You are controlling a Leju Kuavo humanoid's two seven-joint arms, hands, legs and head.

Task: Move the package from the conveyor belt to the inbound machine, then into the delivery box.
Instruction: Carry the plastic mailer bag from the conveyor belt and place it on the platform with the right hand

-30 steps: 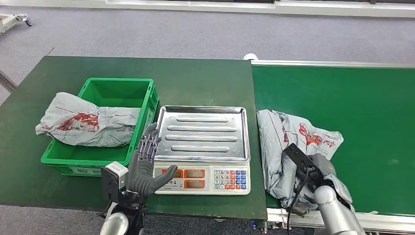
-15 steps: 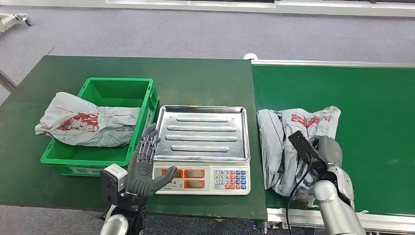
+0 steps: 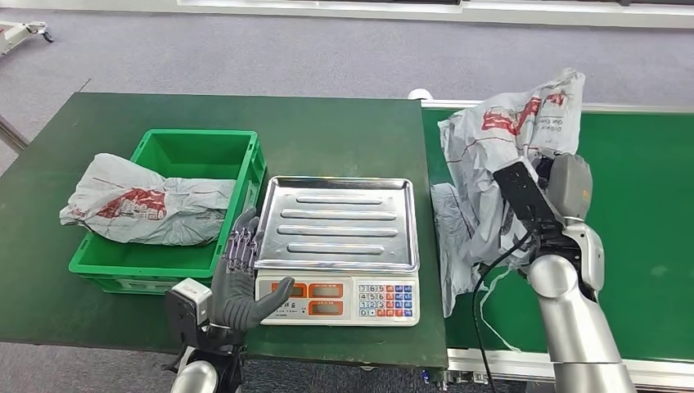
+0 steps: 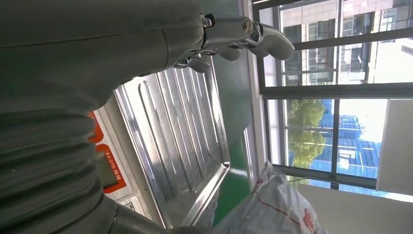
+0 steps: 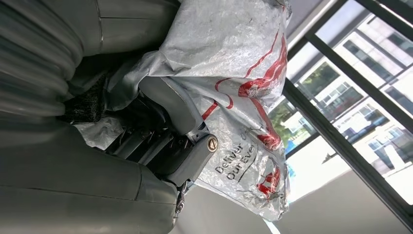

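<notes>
My right hand (image 3: 547, 205) grips a crumpled grey package with red print (image 3: 499, 155) and holds it up above the green conveyor belt (image 3: 630, 205); its lower end hangs down near the belt's left edge. The right wrist view shows my fingers (image 5: 168, 134) wrapped into the package (image 5: 234, 87). The inbound machine, a scale with a steel tray (image 3: 340, 221) and keypad, stands left of the belt. My left hand (image 3: 241, 282) is open, fingers upright, at the scale's front left corner. The green delivery box (image 3: 245, 176) stands further left.
A second grey package (image 3: 143, 209) lies across the delivery box's left rim and onto the dark green table (image 3: 327, 131). A black cable (image 3: 483, 303) hangs along my right forearm. Grey floor lies beyond the table.
My right hand has lifted the package off the belt, raising it well above where it lay. The left hand has stayed by the scale.
</notes>
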